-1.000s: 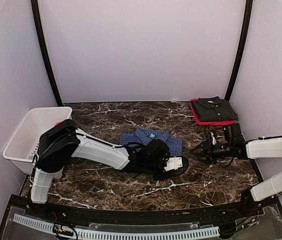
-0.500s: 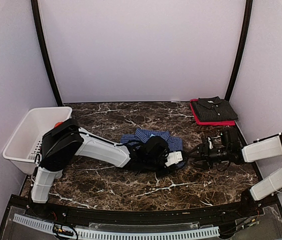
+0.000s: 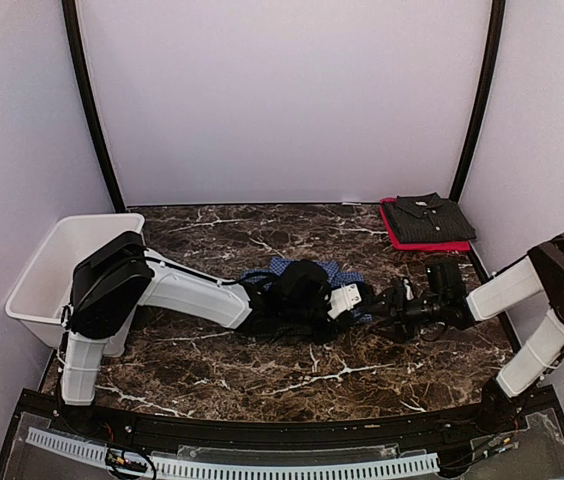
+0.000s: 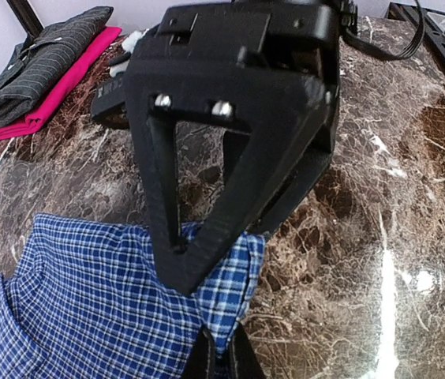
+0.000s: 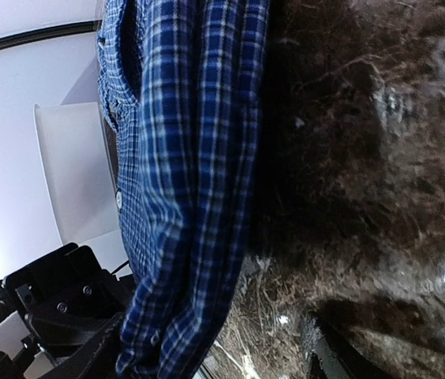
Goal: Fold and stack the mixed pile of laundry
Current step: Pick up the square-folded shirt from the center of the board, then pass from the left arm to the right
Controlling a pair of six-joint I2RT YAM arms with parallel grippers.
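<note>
Shirt (image 4: 88, 300) lies bunched in the middle of the table (image 3: 212, 370); left gripper (image 4: 222, 357), half open a second ago, now pinches its right edge; right gripper (image 3: 394, 303) has slid in beside it, jaws spread wider

Checked shirt (image 4: 88, 308): we see mid blue crossed by fine white and darker blue lines, a small check all over.
Surface (image 3: 212, 360): dark brown marble, with white veins and paler tan blotches.
Folded collared shirt (image 3: 430, 216): charcoal; in the left wrist view we make out thin pale pinstripes.
Garment beneath it (image 3: 407, 241): plain, red from above and nearer magenta-pink in the left wrist view.
Basket (image 3: 47, 270): plain white.
Left arm (image 3: 192, 293): white links, black joints.
Right arm (image 3: 502, 290): the same white and black.
Left hand (image 4: 221, 359): black.
Right hand (image 3: 387, 303): black.
Walls (image 3: 282, 100): pale lilac, unpatterned.
Frame poles (image 3: 87, 100): black.
</note>
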